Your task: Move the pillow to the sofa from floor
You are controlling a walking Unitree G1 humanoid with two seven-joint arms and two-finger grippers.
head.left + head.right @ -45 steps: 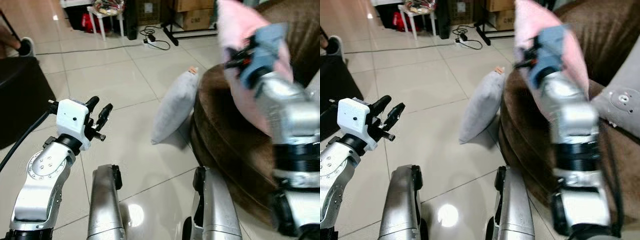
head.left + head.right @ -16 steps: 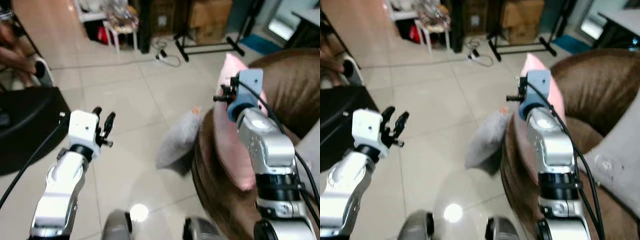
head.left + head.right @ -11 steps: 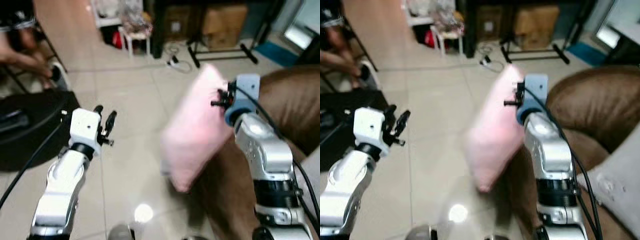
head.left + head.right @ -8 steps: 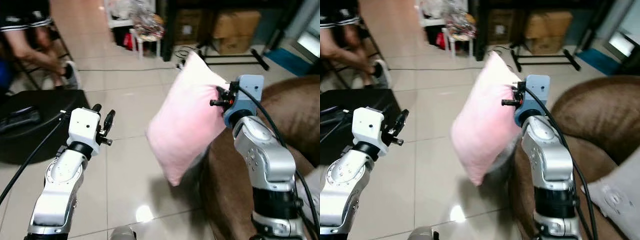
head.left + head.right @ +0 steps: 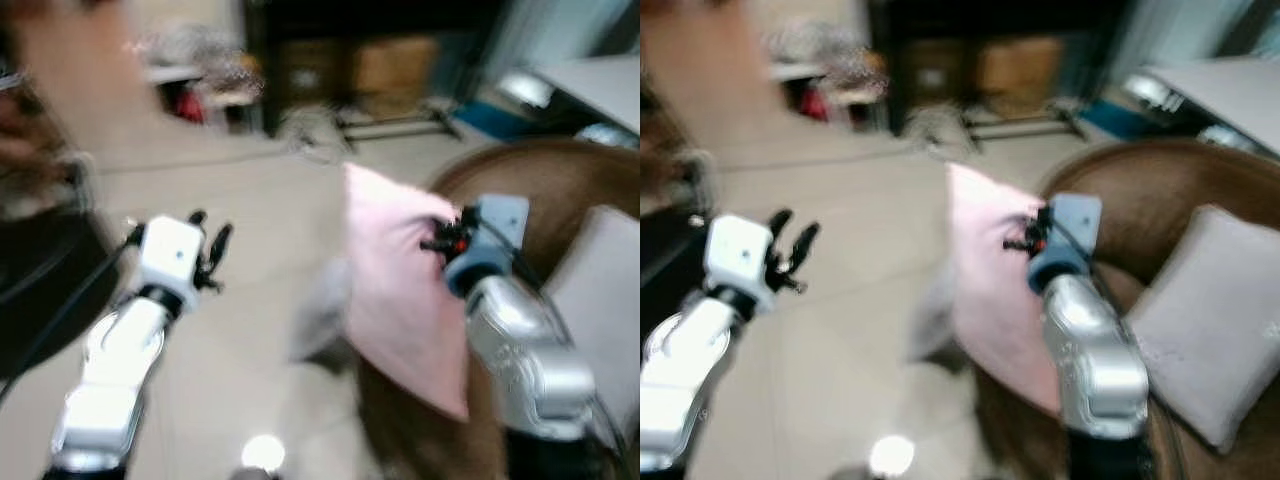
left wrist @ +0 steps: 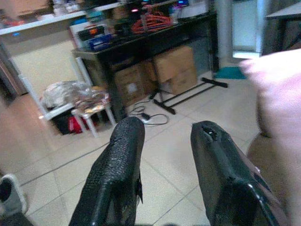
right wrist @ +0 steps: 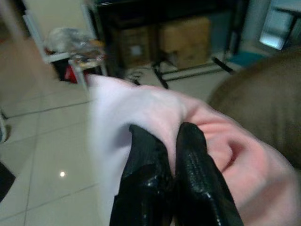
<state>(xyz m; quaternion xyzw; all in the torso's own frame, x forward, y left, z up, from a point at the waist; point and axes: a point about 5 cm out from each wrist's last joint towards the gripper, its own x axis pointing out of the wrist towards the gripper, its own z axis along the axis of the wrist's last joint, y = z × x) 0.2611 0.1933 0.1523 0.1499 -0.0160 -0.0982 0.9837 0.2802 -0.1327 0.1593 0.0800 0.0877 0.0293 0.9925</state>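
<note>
Pink pillow (image 7: 141,113) pinched in right tool (image 7: 164,155) beside brown sofa (image 5: 1160,200); left tool (image 6: 162,155) spread, holding nothing.

Pale tiled floor (image 5: 240,240), view blurred. On it: a grey cushion (image 5: 318,318) beside the brown sofa (image 5: 1160,200), a black stand base (image 6: 188,96) with cabling, cardboard boxes (image 6: 176,68) under a dark desk. The sofa seat carries a grey pillow (image 5: 1205,320).

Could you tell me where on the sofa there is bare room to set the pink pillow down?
The brown sofa seat is bare between the pink pillow, pinched by the right gripper, and the grey cushion. The right side is taken by that cushion. The left gripper hangs open over the floor.
</note>
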